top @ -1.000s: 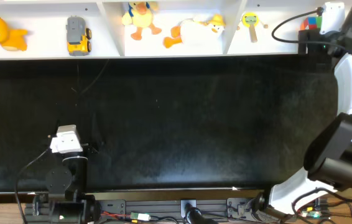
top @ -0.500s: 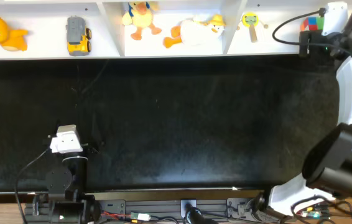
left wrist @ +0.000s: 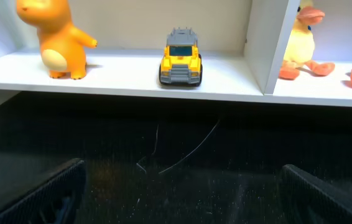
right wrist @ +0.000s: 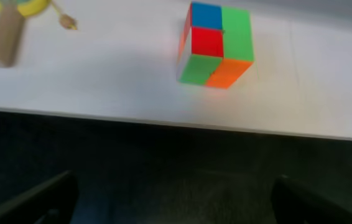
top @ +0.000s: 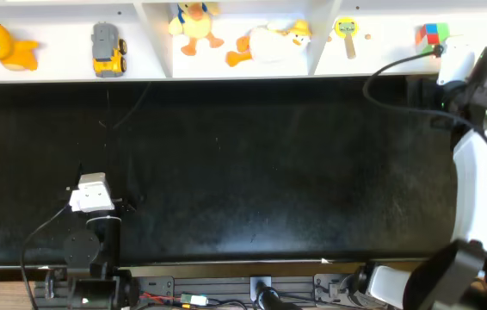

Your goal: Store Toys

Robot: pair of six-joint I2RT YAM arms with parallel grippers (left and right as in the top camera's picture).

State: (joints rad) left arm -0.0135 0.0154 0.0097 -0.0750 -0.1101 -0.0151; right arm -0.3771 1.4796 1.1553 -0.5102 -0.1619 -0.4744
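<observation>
Rattle [right wrist: 2, 40] cut off; cube [right wrist: 216, 46] fully visible.

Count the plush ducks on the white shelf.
2. A yellow duck sits in the middle compartment of the shelf; a white duck lies beside it, to its right in the top view. None seems hidden.

Bright, evenly lit white shelf [top: 54, 62] above a dark matte table [top: 269, 172], faint overhead sheen, soft shadows
</observation>
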